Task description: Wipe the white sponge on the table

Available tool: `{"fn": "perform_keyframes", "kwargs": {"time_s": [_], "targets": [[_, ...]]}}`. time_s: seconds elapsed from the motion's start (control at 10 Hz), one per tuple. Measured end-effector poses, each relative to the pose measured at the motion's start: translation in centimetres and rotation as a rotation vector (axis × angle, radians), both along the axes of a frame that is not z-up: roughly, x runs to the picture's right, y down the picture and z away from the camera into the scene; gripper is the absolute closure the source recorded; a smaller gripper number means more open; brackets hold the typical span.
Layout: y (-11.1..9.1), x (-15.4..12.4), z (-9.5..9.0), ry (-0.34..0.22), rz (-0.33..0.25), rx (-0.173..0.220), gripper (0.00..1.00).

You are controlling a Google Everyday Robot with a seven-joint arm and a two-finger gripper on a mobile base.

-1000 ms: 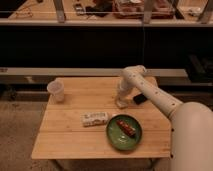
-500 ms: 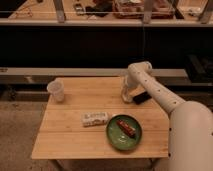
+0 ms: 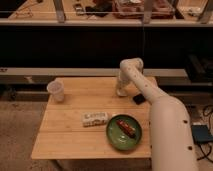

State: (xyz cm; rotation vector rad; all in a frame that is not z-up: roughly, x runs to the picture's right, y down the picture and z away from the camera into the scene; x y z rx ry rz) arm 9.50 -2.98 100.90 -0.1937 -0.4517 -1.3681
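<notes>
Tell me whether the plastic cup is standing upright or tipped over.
Upright: the plastic cup stands rim-up at the table's far left, away from the gripper.

I see my gripper (image 3: 121, 90) down near the table's (image 3: 75, 135) far edge, right of centre, at the white sponge (image 3: 121, 92). A clear plastic cup (image 3: 56, 91) stands at the far left corner. A white printed bar (image 3: 95, 119) lies mid-table beside a green plate (image 3: 112, 137) holding a brownish item (image 3: 126, 128). A small black block (image 3: 139, 99) sits at the right edge.
</notes>
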Motion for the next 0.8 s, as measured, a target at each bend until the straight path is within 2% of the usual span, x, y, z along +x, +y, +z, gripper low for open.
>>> {"fn": "perform_keyframes", "kwargs": {"time_s": [0.2, 0.3, 0.6, 0.8], "targets": [[0.0, -2.8, 0.0, -0.059, -0.034, -0.002, 1.0], [0.8, -3.7, 0.1, -0.09, -0.063, -0.015, 1.0], [2.3, -4.4, 0.7, -0.107, -0.105, -0.059, 1.0], [2.3, -4.2, 1.0, -0.108, -0.11, -0.067, 1.0]]}}
